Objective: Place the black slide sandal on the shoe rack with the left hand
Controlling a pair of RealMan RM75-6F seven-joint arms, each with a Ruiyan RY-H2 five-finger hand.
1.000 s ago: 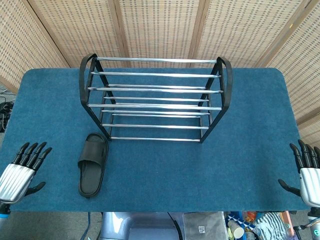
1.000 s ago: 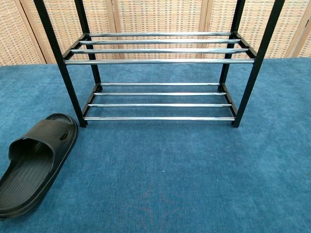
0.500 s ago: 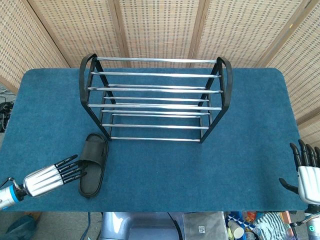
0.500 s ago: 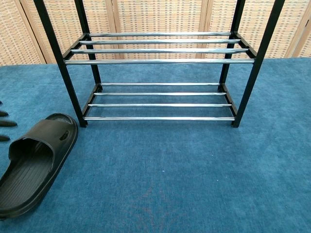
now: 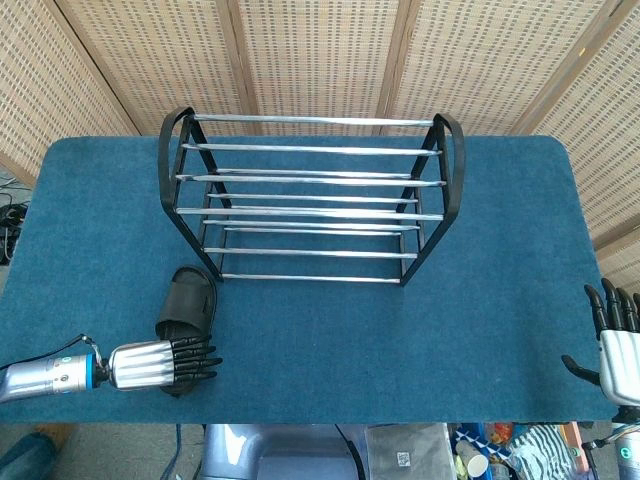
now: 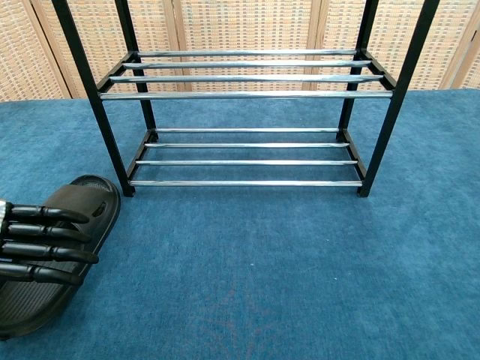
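black slide sandal [image 5: 189,305], flat, left of shoe rack [image 5: 310,198]

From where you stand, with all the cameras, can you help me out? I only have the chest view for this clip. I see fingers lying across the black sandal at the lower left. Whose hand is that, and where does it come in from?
Observer: It is the left hand, reaching in from the table's left edge with its fingers extended over the heel half of the black slide sandal.
Operator: Where is the other hand?
Observer: The right hand is at the table's far right near corner, fingers apart, holding nothing.
Operator: Does the shoe rack have more tiers than the two I see?
Observer: Yes, the shoe rack has further rails above those, and nothing rests on any of them.
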